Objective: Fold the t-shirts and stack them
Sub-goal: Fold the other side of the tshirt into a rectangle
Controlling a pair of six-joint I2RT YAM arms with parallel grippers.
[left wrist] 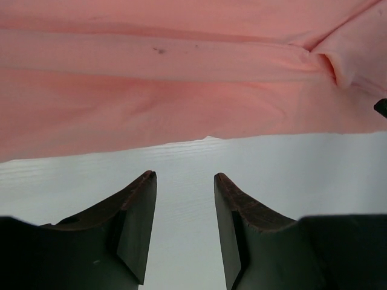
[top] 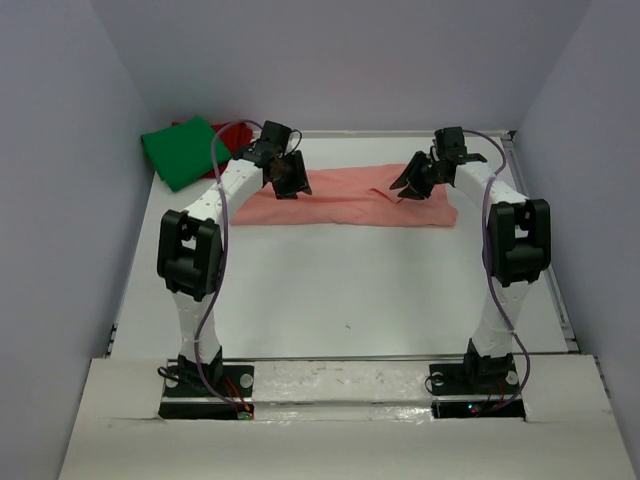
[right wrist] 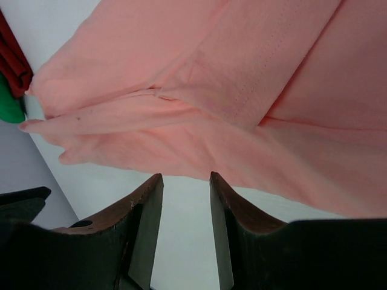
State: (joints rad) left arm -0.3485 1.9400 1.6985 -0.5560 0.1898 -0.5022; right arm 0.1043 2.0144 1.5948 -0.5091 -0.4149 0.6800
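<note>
White table (top: 340, 300), pale grey walls (top: 60, 200) on three sides. Salmon-pink tee (top: 350, 200) lies as a flat band at 12 o'clock; green tee (top: 180, 152) sits at 10-11 with the dark red tee (top: 232, 130) peeking out behind it. Left gripper (left wrist: 184, 176) and right gripper (right wrist: 186, 176) both have jaws partly spread and empty, tips over the pink tee.

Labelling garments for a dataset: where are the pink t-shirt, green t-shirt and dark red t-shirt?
pink t-shirt (top: 350, 205), top external view, middle of the cloth.
green t-shirt (top: 182, 152), top external view, centre of its top face.
dark red t-shirt (right wrist: 12, 57), right wrist view, part at left edge.
</note>
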